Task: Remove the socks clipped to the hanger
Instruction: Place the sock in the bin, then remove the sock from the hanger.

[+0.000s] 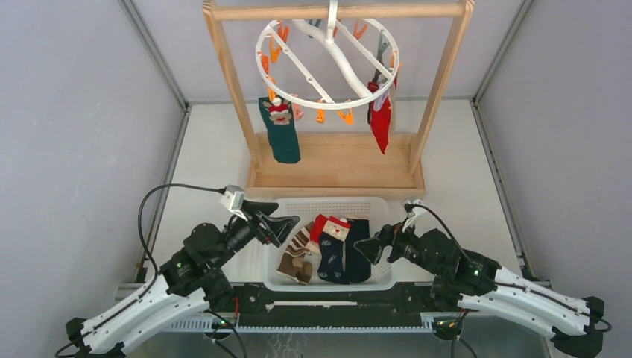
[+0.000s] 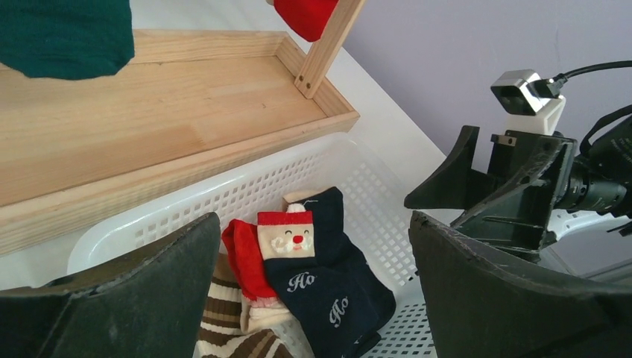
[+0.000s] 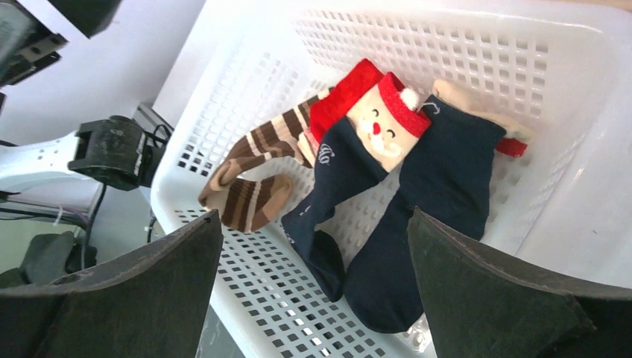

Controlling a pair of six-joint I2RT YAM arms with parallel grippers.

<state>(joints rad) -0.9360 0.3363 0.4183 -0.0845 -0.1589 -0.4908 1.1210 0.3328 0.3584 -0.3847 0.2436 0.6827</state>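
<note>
The hanger (image 1: 344, 66), a white ring with orange clips, hangs from the wooden rack's top bar. Two socks stay clipped to it: a dark green one with a reindeer figure (image 1: 282, 133) at the left and a red one (image 1: 381, 123) at the right. Several socks lie in the white basket (image 1: 328, 203): brown-and-cream striped (image 1: 296, 257), navy with a Santa face (image 1: 332, 250) and a plain navy one (image 3: 440, 186). My left gripper (image 1: 287, 226) hovers open over the basket's left end. My right gripper (image 1: 371, 246) is open over its right end, with nothing between its fingers.
The wooden rack (image 1: 335, 160) stands behind the basket, its flat base (image 2: 149, 104) close to the basket's far rim (image 2: 223, 186). Grey walls close in the table on both sides. The two grippers face each other across the basket.
</note>
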